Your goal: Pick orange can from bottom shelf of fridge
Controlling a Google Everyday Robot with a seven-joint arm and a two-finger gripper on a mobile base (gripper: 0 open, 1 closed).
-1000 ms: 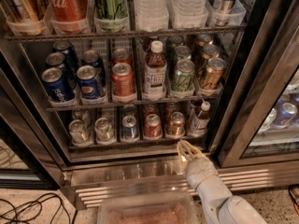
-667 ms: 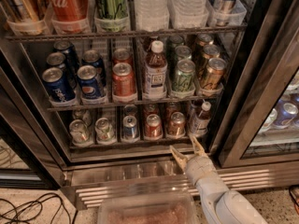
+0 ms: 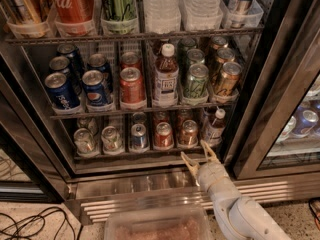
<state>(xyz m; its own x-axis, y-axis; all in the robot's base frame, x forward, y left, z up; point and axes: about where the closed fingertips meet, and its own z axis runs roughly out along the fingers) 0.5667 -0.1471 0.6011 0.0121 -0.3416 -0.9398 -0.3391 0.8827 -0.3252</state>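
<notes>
The fridge (image 3: 250, 99) stands open with wire shelves. On the bottom shelf (image 3: 145, 152) a row of short cans stands in lanes. The orange can (image 3: 188, 132) is copper-orange with a silver top, second from the right, between a red can (image 3: 163, 134) and a small bottle (image 3: 214, 126). My gripper (image 3: 197, 153) is open, its two tan fingers spread just in front of and below the orange can, slightly to its right, not touching it. The white arm (image 3: 235, 209) rises from the lower right.
Left of the red can stand a blue can (image 3: 139, 136) and two silver cans (image 3: 111, 138). The rack above holds Pepsi cans (image 3: 96, 87), a red can, a bottle and golden-brown cans (image 3: 227, 78). A ribbed base grille (image 3: 150, 196) and a clear tub (image 3: 157, 226) lie below.
My gripper has moved down and slightly left toward the orange can, and its fingers have spread open.
</notes>
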